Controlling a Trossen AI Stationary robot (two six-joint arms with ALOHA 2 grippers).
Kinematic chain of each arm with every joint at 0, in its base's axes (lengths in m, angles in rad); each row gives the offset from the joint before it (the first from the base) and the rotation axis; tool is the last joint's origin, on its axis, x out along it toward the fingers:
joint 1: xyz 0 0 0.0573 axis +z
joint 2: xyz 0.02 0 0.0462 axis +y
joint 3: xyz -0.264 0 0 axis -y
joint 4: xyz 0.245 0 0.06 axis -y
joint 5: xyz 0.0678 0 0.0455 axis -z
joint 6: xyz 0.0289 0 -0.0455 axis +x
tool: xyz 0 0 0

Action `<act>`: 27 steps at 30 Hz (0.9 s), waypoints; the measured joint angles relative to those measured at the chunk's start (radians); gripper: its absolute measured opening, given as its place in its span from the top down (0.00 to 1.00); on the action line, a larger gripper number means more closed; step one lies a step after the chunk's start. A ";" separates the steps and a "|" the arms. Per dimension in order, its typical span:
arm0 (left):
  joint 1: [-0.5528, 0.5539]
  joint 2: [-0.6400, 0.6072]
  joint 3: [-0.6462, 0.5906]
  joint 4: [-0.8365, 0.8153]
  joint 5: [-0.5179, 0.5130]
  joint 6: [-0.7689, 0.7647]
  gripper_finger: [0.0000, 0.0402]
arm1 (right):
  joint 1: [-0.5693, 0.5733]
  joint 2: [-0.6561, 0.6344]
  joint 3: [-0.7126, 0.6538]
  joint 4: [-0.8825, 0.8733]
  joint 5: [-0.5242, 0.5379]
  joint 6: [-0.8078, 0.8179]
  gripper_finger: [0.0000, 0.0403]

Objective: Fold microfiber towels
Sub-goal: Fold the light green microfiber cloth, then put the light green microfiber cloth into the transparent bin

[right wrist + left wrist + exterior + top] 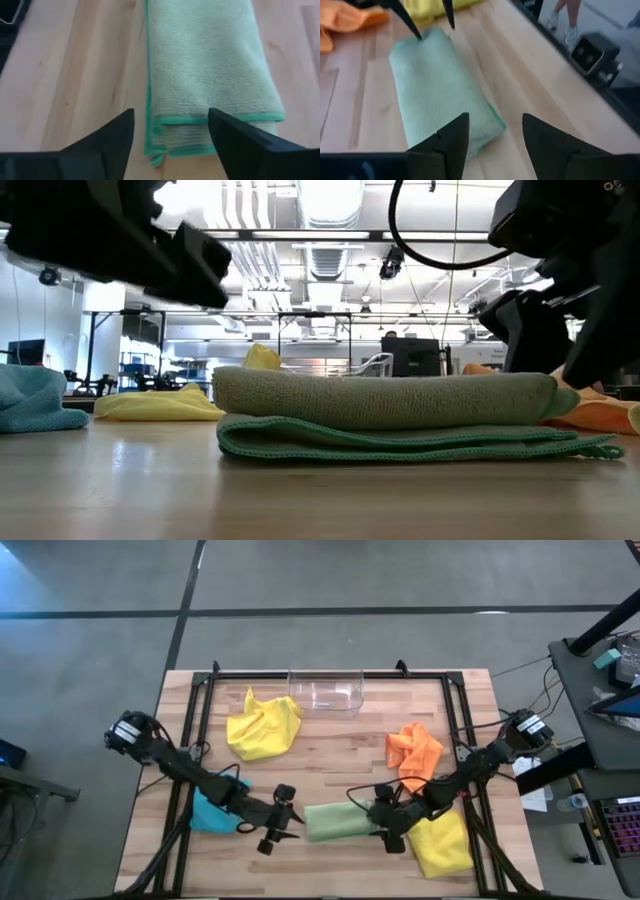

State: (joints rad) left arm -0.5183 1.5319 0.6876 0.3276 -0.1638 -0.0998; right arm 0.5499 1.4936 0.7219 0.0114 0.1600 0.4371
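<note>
At the lower centre of the high view, the pale green towel [340, 821] is seen folded into a flat oblong on the bench [330, 740], with the two grippers at its opposite ends. The left gripper [283, 825] is held just beside the towel's left end, its fingers [451, 142] parted and nothing between them. The right gripper [385, 823] is placed at the right end, its fingers [112, 137] likewise spread and released above the stitched hem; no cloth is gripped.

The towel is judged light, soft and limp; it is expected to sag and unfold if lifted by one point, so a hold at two corners of a hemmed edge is thought safest. Its nap is likely to cling a little to the wood.

The other cloths are scattered: a yellow towel [264, 726] in the upper left of the bench, the orange towel [413, 752] at the right, a second yellow towel [443, 845] at the lower right, and the light blue towel [213, 812] at the lower left, partly covered by the left arm. A clear plastic bin [325, 692] stands at the top edge.

The bench is of pale wooden planks, smooth and level. Beyond it, in the low view, a large bright hall with ceiling ducts is seen.
</note>
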 joint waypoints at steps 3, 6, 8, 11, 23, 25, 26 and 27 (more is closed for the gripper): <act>0.001 -0.002 -0.001 0.047 -0.002 0.000 0.58 | 0.000 0.000 0.000 0.014 -0.005 0.001 0.33; 0.001 0.000 -0.001 0.106 -0.016 0.000 0.58 | 0.000 -0.001 0.000 0.042 -0.005 -0.005 0.31; 0.001 0.001 -0.001 0.129 -0.020 0.000 0.58 | 0.000 -0.001 0.000 0.073 -0.003 -0.031 0.30; 0.004 0.002 -0.001 0.145 -0.027 0.001 0.58 | 0.000 -0.002 0.001 0.145 0.004 -0.067 0.32; 0.008 0.009 -0.025 0.262 -0.097 0.001 0.58 | 0.000 0.001 -0.047 0.341 0.225 -0.204 0.48; 0.008 0.005 -0.037 0.293 -0.104 0.009 0.58 | -0.001 0.001 -0.063 0.375 0.231 -0.203 0.52; 0.008 -0.001 -0.041 0.310 -0.104 0.019 0.58 | -0.001 0.001 -0.071 0.397 0.231 -0.204 0.54; 0.008 -0.008 -0.044 0.324 -0.108 0.029 0.58 | -0.001 0.001 -0.079 0.415 0.231 -0.205 0.57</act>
State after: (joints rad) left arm -0.5102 1.5236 0.6439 0.6512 -0.2714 -0.0712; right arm 0.5491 1.4948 0.6428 0.4259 0.3912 0.2322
